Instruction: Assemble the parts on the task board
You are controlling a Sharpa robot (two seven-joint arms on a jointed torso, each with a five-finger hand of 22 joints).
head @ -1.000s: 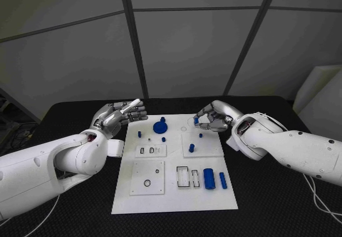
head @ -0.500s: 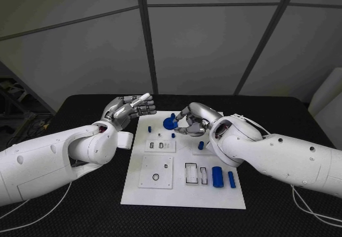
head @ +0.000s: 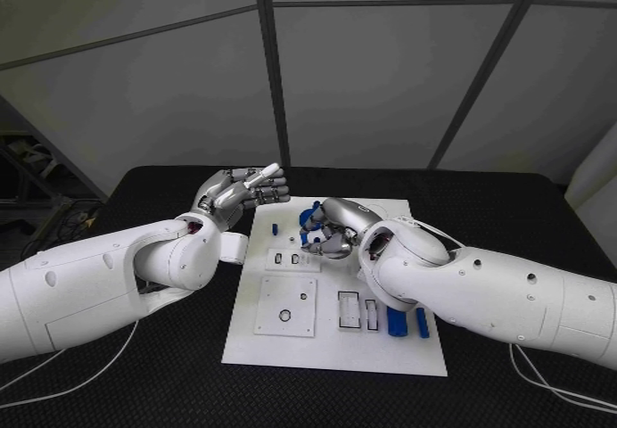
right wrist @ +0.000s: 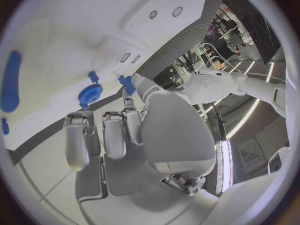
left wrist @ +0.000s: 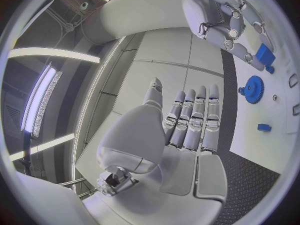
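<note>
The white task board (head: 332, 349) lies in the middle of the black table. My right hand (head: 332, 234) hovers over its far end and pinches a small blue block (right wrist: 128, 82), which also shows in the left wrist view (left wrist: 264, 53). A blue gear (head: 311, 216) stands right beside that hand, partly hidden by its fingers. A small blue peg (head: 274, 229) stands left of the gear. My left hand (head: 244, 190) is raised off the board's far left corner, its fingers side by side and holding nothing.
Two blue cylinders, a thick one (head: 396, 321) and a thin one (head: 422, 323), lie at the board's near right beside rectangular slots (head: 349, 309). Inset plates (head: 288, 308) with small holes sit on the board's left half. Black table (head: 154, 374) surrounds the board.
My right hand has carried the blue block leftward across the board's far end, from the right side to the gear. The left hand has kept its place. The camera has shifted.
</note>
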